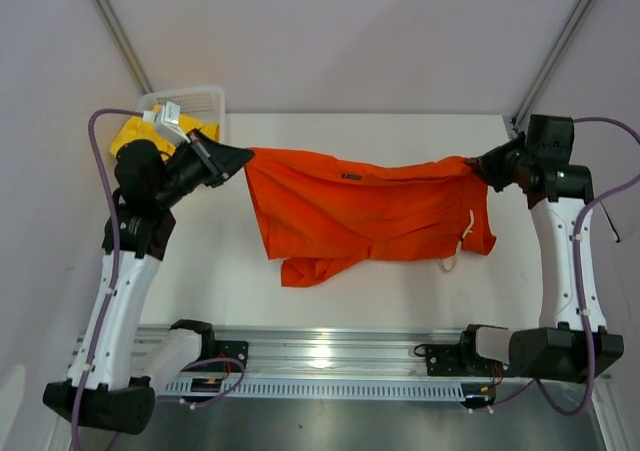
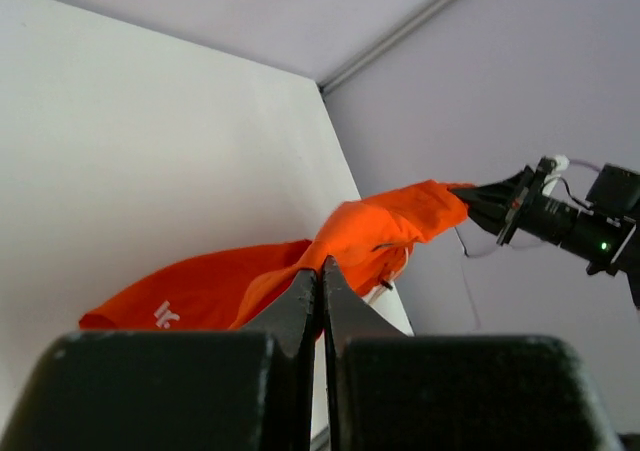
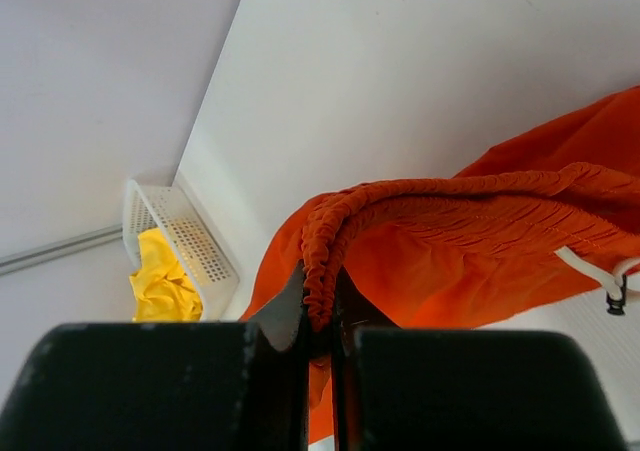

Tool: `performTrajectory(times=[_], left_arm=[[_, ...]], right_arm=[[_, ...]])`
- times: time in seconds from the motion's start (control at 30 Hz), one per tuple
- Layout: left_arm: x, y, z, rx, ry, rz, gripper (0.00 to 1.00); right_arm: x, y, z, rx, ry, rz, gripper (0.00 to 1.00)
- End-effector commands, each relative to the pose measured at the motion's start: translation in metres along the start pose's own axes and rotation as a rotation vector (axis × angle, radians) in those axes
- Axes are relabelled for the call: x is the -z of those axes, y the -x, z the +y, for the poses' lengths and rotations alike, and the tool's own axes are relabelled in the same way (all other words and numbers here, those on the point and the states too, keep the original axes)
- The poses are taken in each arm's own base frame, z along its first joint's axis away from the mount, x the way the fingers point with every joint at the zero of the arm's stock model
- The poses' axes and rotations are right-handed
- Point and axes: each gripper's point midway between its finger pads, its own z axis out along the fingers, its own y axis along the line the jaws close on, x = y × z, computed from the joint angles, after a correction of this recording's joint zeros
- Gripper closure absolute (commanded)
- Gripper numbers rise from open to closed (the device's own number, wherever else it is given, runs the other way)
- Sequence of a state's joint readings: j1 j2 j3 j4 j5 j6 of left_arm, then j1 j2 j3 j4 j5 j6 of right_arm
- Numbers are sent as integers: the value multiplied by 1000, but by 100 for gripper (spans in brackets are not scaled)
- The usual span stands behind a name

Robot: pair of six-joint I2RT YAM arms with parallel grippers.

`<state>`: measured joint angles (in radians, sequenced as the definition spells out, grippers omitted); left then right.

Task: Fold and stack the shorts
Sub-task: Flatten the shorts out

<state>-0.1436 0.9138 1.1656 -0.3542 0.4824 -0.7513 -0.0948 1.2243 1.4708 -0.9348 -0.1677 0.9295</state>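
Orange shorts (image 1: 370, 216) hang stretched above table (image 1: 400, 301): left gripper (image 1: 243, 158) clamped on left corner, right gripper (image 1: 480, 168) clamped on waistband. Yellow shorts (image 1: 133, 133) sit in basket (image 1: 205, 99). Lower both ends together, fabric taut, lay flat before folding.

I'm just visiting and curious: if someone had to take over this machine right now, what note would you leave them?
Left gripper: shut on one end of the orange shorts.
Right gripper: shut on the waistband at the other end.
The shorts hang stretched between them over the table.
Yellow shorts lie crumpled in the white basket, far left.
Done: nothing folded or stacked.
Left: fold orange, fetch and fold yellow, stack both.
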Motion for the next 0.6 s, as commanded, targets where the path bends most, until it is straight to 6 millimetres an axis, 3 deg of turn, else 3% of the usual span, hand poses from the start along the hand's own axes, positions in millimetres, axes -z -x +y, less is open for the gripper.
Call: performTrajectory(times=[0.0, 0.1, 0.13, 0.2, 0.23, 0.3, 0.33, 0.4, 0.47, 0.5, 0.57], left_arm=[[-20, 28, 5, 39, -72, -28, 100], [-26, 56, 0, 19, -116, -62, 100], [-25, 81, -2, 5, -118, -98, 100], [-27, 96, -3, -1, -127, -111, 100], [-25, 121, -14, -30, -142, -148, 100], [-24, 137, -18, -28, -156, -161, 100], [-21, 160, -32, -61, -177, -197, 100], [-16, 181, -45, -78, -215, -215, 100], [-15, 190, -54, -43, -266, -190, 100], [-6, 199, -68, -79, -314, -212, 100], [10, 197, -91, -93, -369, -213, 100]], right_arm=[[-21, 14, 38, -6, 120, -11, 100], [-20, 23, 76, 22, 247, -22, 100], [-14, 28, 96, 38, 324, -29, 100], [-2, 38, 127, 57, 456, -55, 100], [2, 40, 138, 58, 499, -54, 100], [12, 47, 173, 88, 650, -46, 100], [15, 49, 184, 64, 692, -23, 100], [18, 54, 215, 91, 808, 20, 100], [26, 51, 233, 88, 876, 114, 100], [36, 55, 246, 100, 911, 126, 100], [56, 54, 254, 128, 943, 131, 100]])
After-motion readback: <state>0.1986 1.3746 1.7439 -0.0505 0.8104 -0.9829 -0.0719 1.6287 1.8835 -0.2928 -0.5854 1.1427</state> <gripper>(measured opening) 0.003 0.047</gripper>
